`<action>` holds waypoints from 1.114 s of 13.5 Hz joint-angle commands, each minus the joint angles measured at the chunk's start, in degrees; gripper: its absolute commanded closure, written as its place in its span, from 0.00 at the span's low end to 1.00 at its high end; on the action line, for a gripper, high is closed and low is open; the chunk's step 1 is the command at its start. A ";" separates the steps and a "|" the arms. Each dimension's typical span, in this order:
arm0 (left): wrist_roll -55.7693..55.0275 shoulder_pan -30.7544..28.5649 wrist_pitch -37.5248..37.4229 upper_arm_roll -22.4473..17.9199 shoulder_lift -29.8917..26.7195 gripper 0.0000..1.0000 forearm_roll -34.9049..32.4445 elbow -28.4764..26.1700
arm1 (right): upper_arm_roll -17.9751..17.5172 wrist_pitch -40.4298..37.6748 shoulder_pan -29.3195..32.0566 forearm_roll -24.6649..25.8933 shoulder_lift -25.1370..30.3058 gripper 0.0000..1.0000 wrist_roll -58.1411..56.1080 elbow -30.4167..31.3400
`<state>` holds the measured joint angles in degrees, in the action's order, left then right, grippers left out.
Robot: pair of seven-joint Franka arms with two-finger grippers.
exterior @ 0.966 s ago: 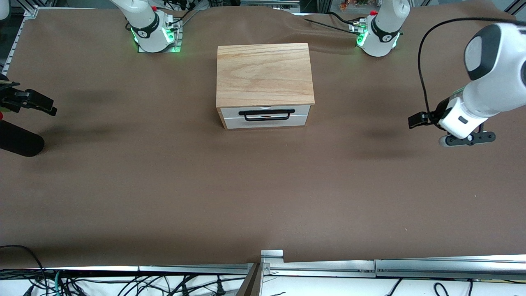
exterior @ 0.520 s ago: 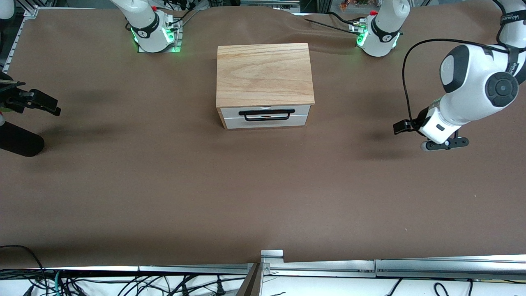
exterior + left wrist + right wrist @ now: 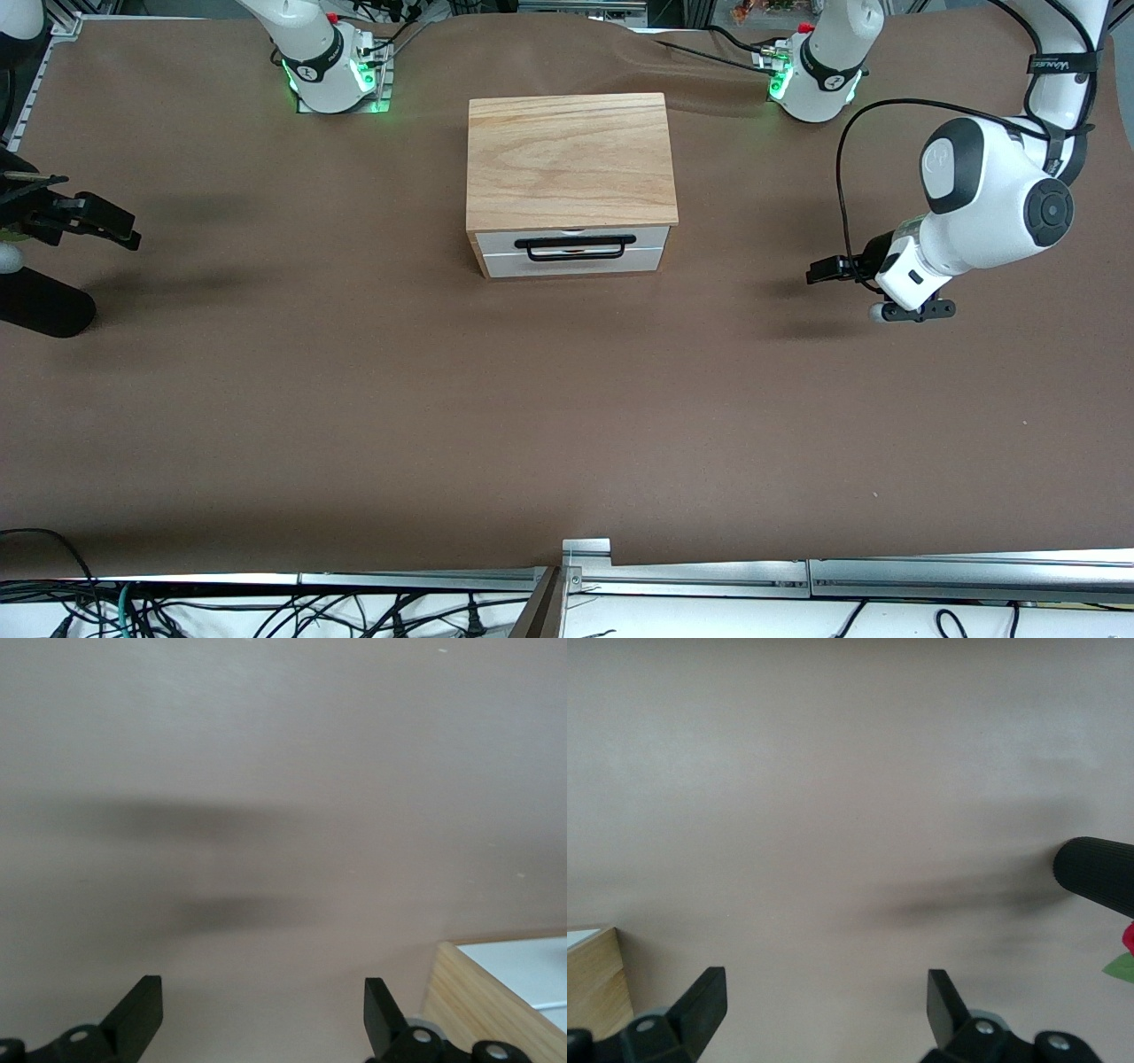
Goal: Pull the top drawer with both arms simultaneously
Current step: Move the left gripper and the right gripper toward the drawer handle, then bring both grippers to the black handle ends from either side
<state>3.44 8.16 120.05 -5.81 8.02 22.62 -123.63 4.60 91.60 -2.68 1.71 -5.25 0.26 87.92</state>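
Note:
The top drawer is shut in the oak-topped cabinet at mid-table; its white front carries a thin black bar handle. My left gripper is open and empty, low over the bare table toward the left arm's end, well apart from the cabinet. In the left wrist view its fingers are wide apart, and a cabinet corner shows. My right gripper is open and empty over the table at the right arm's end. In the right wrist view its fingers are wide apart, with a cabinet corner.
A plain white panel sits under the top drawer. A black ribbed cylinder lies at the right arm's end of the table, also in the right wrist view. A red and green thing lies beside it. The brown table cover is bare around the cabinet.
The left arm has swung down and toward the cabinet, bringing its gripper closer to it. The right gripper has crept slightly toward the cabinet. The drawer has not moved.

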 commanded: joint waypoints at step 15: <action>57.95 -0.61 -17.89 7.56 19.73 0.01 73.04 -0.83 | -0.38 -2.21 1.53 -34.97 -16.88 0.00 -2.44 1.02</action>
<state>53.92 7.59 106.35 0.05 23.82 88.34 -125.23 4.32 90.69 -3.37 -26.73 -19.22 -0.01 89.32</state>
